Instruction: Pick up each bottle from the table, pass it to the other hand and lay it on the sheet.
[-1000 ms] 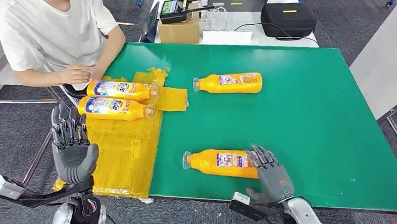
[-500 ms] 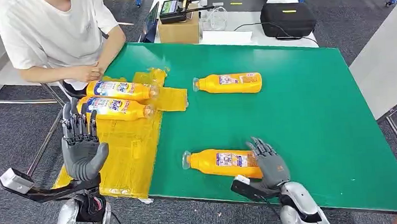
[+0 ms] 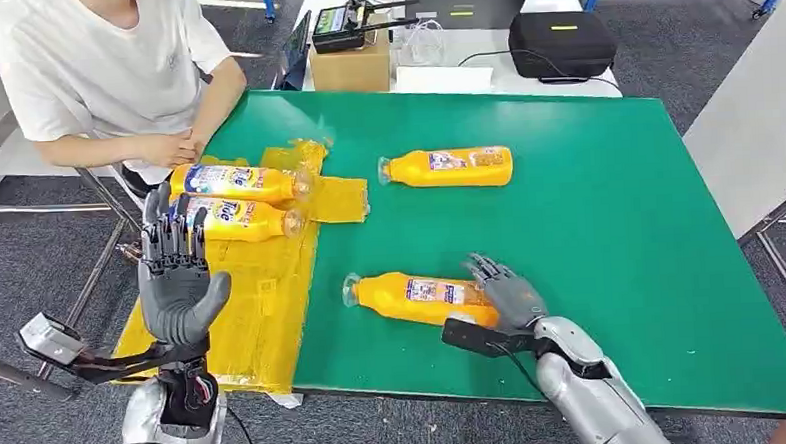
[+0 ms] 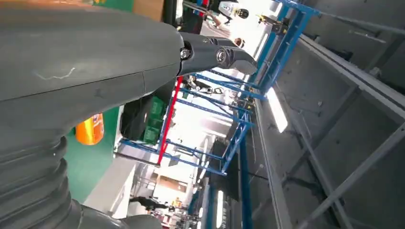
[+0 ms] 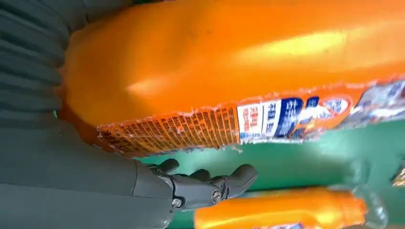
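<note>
Left hand (image 3: 177, 291) is up over the yellow sheet (image 3: 252, 298), palm raised, fingers spread, holding nothing. Two orange bottles (image 3: 236, 199) lie on the sheet's far end, partly hidden behind those fingers. Across the green table (image 3: 589, 223), the near bottle (image 3: 417, 296) lies on its side with the right hand (image 3: 502, 297) against its base. The right wrist view shows its fingers (image 5: 210, 183) uncurled beside the label; whether it grips is unclear.

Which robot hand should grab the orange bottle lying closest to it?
The right hand. It is already at the base end of the near bottle on the green table, fingers spread. The left hand is raised, open, above the yellow sheet.
</note>
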